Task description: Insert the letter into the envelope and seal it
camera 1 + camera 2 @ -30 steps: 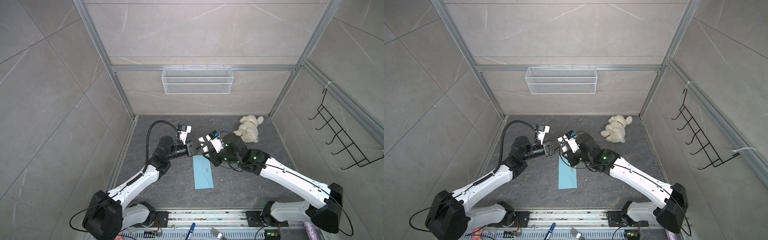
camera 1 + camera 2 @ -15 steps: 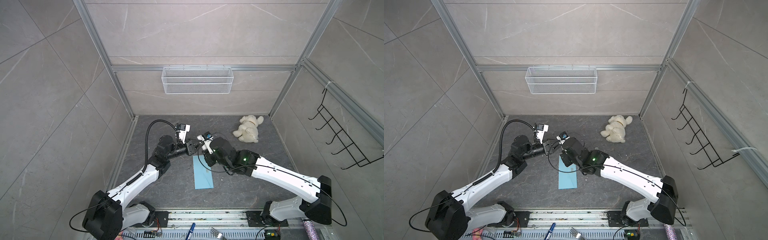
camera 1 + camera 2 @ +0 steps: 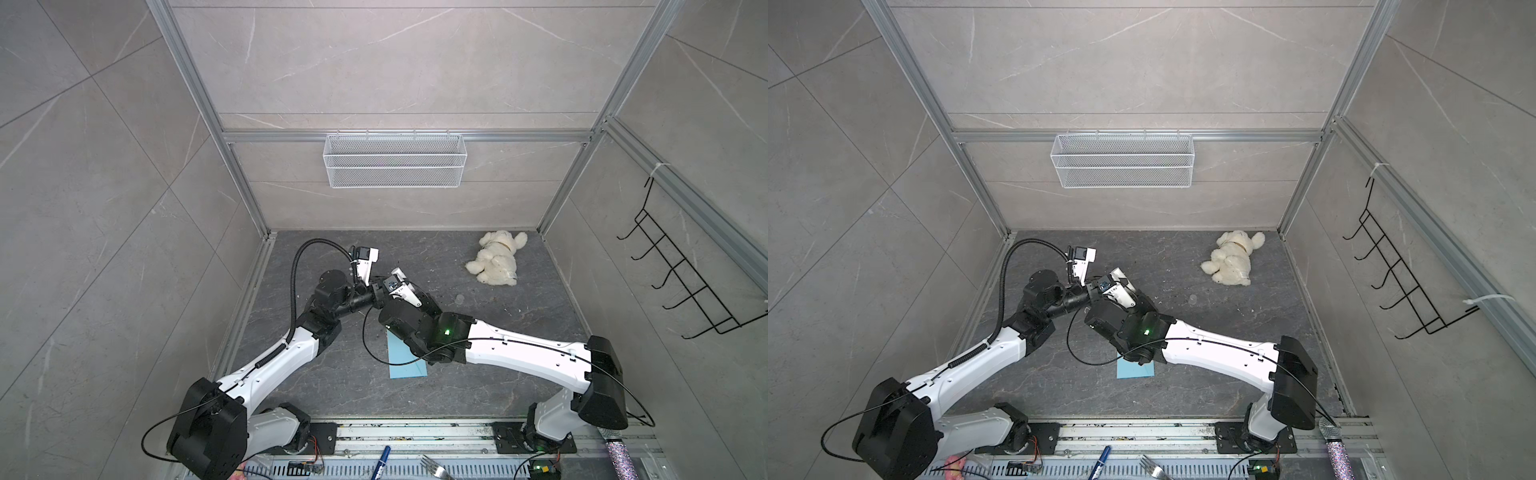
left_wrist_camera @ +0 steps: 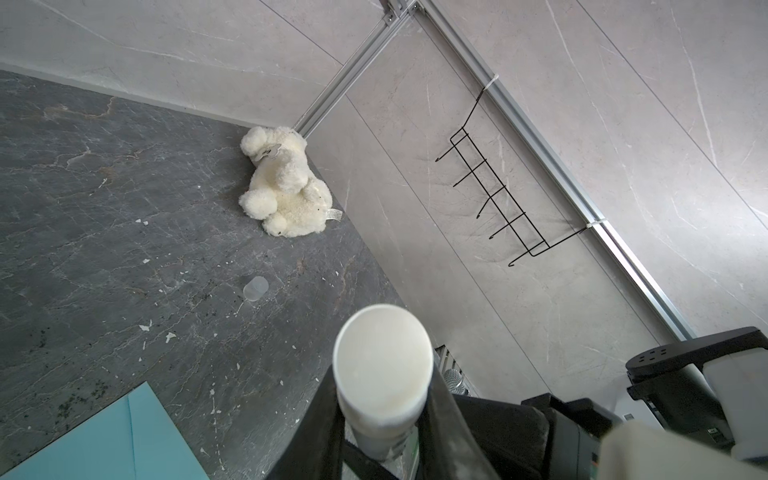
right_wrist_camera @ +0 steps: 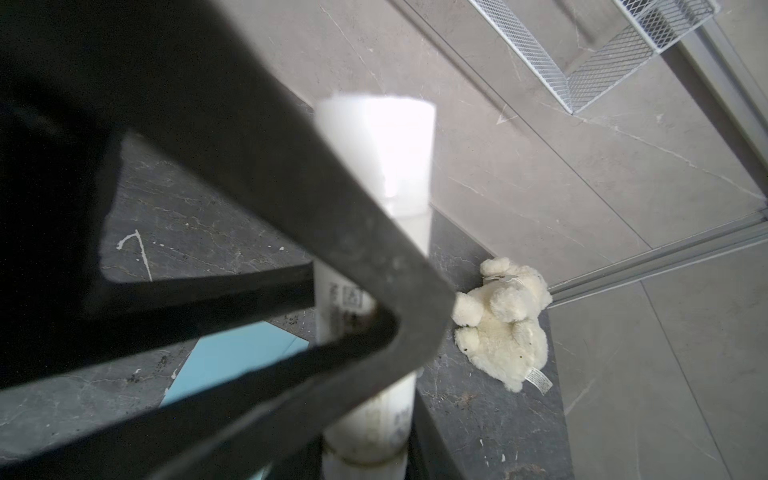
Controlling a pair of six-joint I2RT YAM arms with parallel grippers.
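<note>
Clamped on glue stick (image 4: 382, 365), lower centre frame, with left gripper (image 4: 382, 411) and right gripper (image 5: 365, 440) alike. Twist base slowly; steady barrel above envelope (image 3: 405, 365).

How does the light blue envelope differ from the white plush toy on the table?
The envelope is light blue, the plush toy cream white. The envelope lies flat and thin; the plush toy is bulky and fluffy. The envelope lies near the front middle, partly hidden by the right arm; the plush toy lies near the far right corner, uncovered. Both rest on the dark table.
</note>
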